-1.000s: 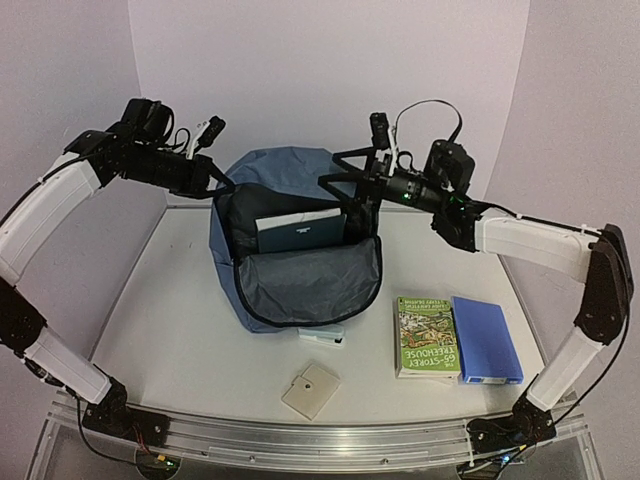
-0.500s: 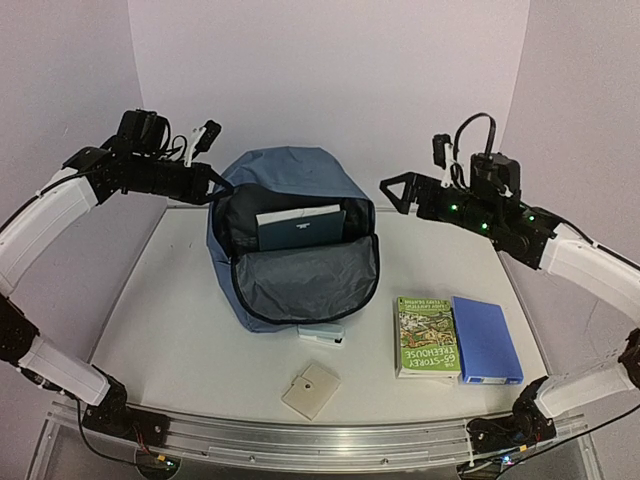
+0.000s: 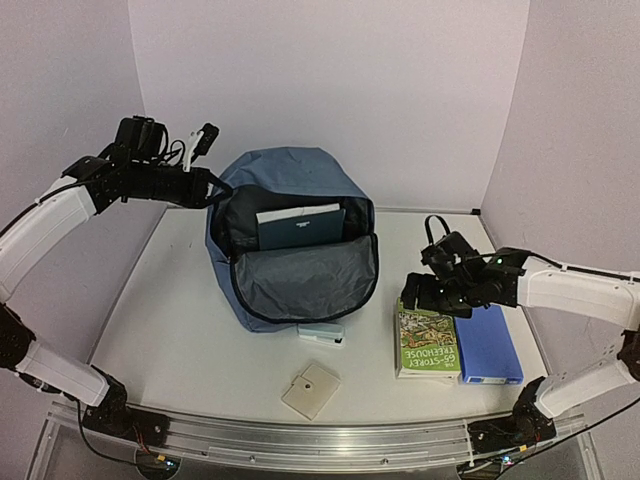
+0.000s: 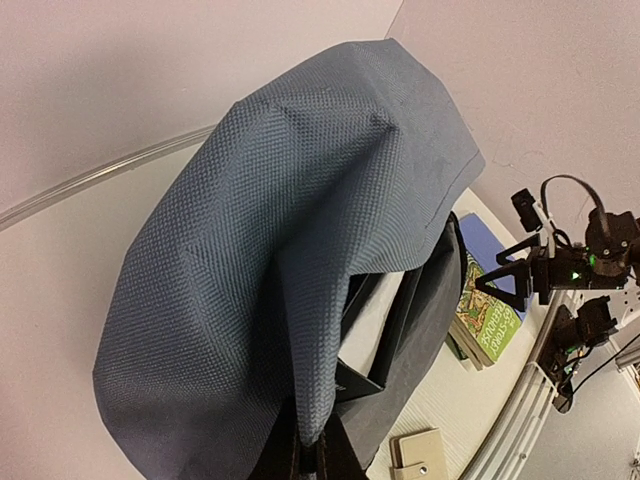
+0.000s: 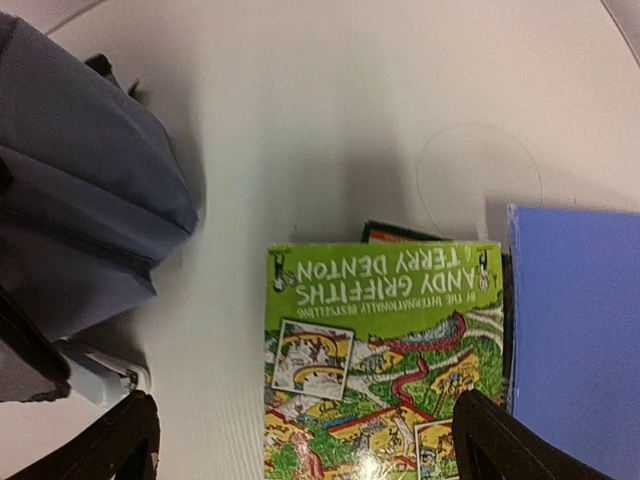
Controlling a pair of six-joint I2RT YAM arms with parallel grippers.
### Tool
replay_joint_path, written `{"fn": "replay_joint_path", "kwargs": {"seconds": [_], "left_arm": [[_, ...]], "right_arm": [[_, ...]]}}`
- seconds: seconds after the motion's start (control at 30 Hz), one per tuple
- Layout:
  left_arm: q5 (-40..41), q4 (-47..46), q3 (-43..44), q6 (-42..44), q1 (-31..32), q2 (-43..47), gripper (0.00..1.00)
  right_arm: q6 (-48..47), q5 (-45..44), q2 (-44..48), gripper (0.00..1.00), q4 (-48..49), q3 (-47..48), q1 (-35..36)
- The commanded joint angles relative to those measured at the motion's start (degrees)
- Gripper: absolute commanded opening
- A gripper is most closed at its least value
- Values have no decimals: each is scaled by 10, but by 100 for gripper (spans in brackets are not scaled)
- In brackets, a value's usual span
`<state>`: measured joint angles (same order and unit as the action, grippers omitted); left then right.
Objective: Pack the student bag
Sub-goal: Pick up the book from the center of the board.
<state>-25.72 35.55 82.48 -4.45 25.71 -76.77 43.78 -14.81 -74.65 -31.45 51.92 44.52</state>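
Bag (image 3: 290, 170) mid-table, far side, mouth facing near. Left gripper (image 3: 214, 187) clamped on its rim. Right gripper (image 3: 420, 297) wide open, empty, above green book (image 3: 428, 345). We'd straddle book's far edge, clear of blue box (image 3: 487, 342), then close.

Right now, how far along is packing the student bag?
Done: one dark book stands inside the open student bag. In hand: left gripper holds the bag's rim; right gripper hangs open over the green book. Remaining: green book, blue book, tan wallet, small white item.
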Motion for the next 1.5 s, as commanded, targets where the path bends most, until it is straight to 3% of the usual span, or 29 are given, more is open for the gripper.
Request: {"fn": "replay_joint_path", "kwargs": {"seconds": [0.0,0.5,0.7,0.9,1.1,1.23,1.37,1.47], "left_arm": [[8,-18,-17,6,-1,19,0],[2,-21,-25,12,-1,20,0],[4,-19,-23,11,-1,13,0],[8,-18,-20,7,-1,10,0],[16,-1,-9,4,-1,11,8],[16,4,-16,1,-1,22,14],[21,8,-23,-3,0,25,15],[19,9,-23,-6,-1,26,15]], "right_arm": [[48,-28,-28,98,-24,-29,-3],[28,72,-28,98,57,-124,-60],[11,151,-11,87,108,-124,-60],[-3,192,-30,83,141,-126,-59],[21,174,-63,91,152,-156,-61],[31,201,-68,91,186,-169,-65],[51,238,-66,82,237,-188,-67],[67,233,-70,70,256,-207,-70]]}}
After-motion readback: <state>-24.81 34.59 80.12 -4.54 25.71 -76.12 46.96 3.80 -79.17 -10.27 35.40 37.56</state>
